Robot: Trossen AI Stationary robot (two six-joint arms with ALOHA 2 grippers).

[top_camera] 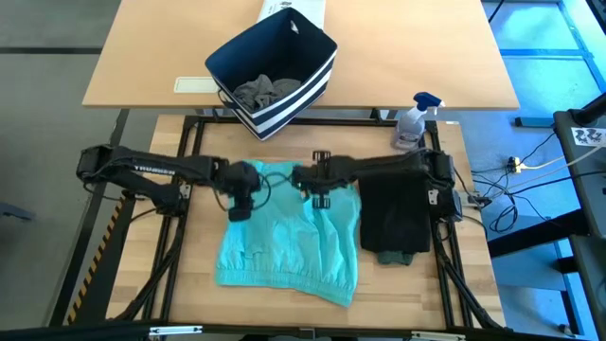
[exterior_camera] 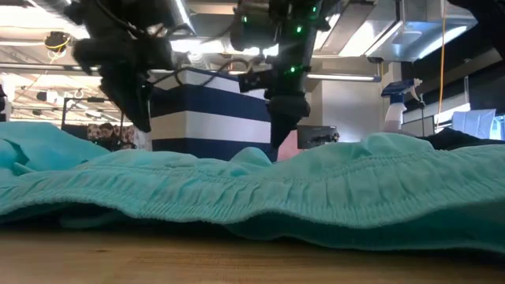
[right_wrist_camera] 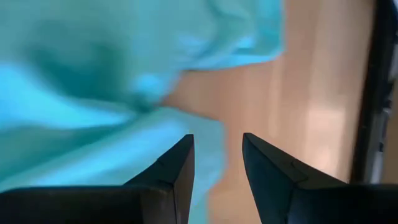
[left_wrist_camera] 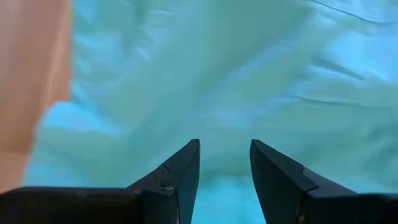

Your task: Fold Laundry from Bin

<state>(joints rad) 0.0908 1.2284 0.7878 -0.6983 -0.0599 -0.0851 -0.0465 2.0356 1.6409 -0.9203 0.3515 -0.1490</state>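
the teal piece lies spread flat on the wooden table, between the two arms. the left gripper hangs over the garment's far left corner, fingers parted with nothing between them. the right gripper hangs over the far right edge of the cloth, fingers likewise apart and empty. a dark folded stack lies just beside the teal piece. the bin stands beyond, grey laundry inside.

Teal piece spread flat on the table — grey garment in the bin.
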